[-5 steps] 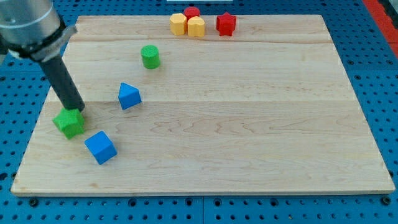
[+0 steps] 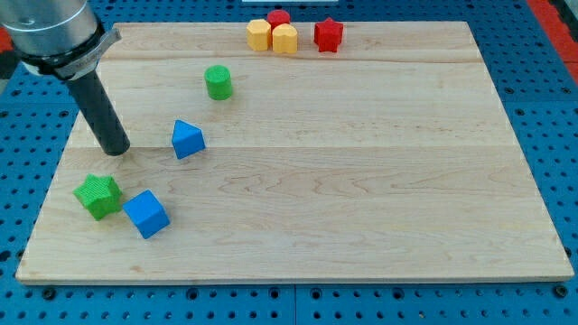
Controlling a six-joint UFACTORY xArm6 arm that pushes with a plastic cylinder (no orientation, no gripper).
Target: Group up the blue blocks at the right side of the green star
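My tip [image 2: 116, 150] is resting on the table [image 2: 361, 181] above the green star [image 2: 98, 195] and to the view's left of the blue triangular block [image 2: 188, 139], touching neither; there is no pincer on this rod, so nothing is being clamped. The green star is sitting near the table's lower-left corner, and the blue cube [image 2: 146, 214] is lying just beside it on the view's right, slightly lower, so that half of the grouping is looking done. The step in hand, as I judge it, is going for the blue triangular block, which is standing well apart, up and to the right of the star. The next move is calling for my tip to get round to that block's upper side and push it down towards the cube without knocking the star. The triangular block is pointing its apex towards the view's top-left; the cube is sitting turned, one corner facing the view's bottom, and has no clear long axis.
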